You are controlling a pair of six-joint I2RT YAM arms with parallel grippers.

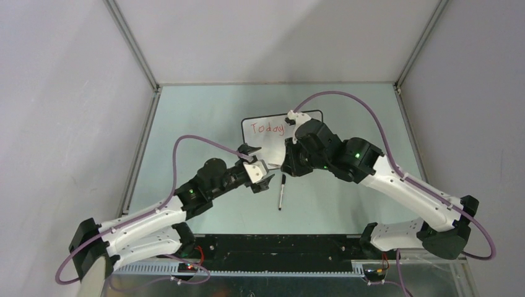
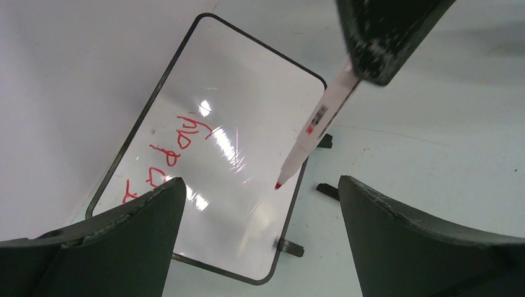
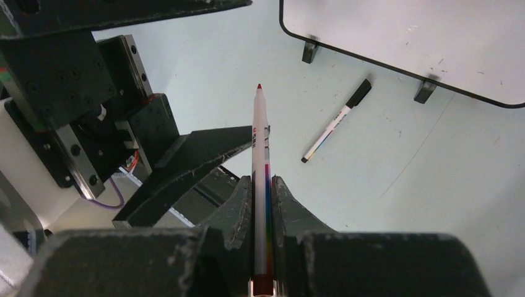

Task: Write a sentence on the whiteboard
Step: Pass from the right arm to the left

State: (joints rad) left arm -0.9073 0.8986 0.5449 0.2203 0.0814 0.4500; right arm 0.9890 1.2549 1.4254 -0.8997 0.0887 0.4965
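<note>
The sentence on the whiteboard reads only "Today" in red, so most of the writing looks left to do. The right pincer is clamped on a red marker, its tip held well clear of the board. The left pincer hovers with its jaws wide apart, the board just ahead of it.

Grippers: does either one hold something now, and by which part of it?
The right gripper holds the red marker by the back half of its barrel, tip free. The left gripper is open, holding nothing.
</note>
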